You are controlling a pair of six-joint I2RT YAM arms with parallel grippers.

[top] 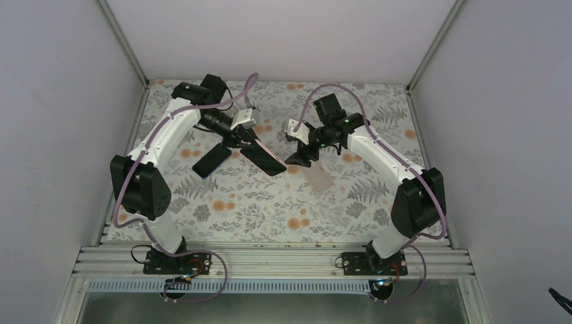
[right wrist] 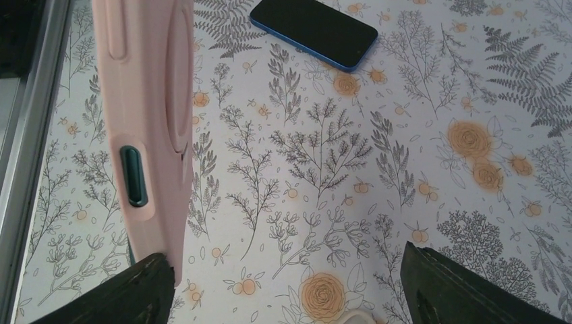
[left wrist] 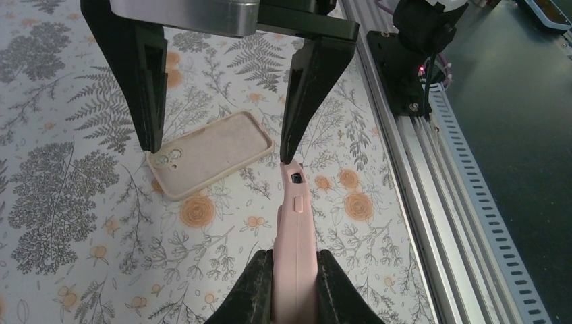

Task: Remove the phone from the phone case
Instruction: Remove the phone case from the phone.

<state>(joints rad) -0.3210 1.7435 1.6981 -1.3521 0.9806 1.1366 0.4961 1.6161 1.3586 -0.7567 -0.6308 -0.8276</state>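
The left gripper is clenched on the flat faces of the pink cased phone, holding it edge-on above the table. The right gripper gapes released, one finger just beside the phone's edge.

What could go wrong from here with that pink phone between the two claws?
The left claw pinches the pink-cased phone only at one end, so a tug might pull it loose and drop it by the empty case on the table. The right claw stands open with one finger beside the phone's tip; closing there could nudge it aside instead of gripping.
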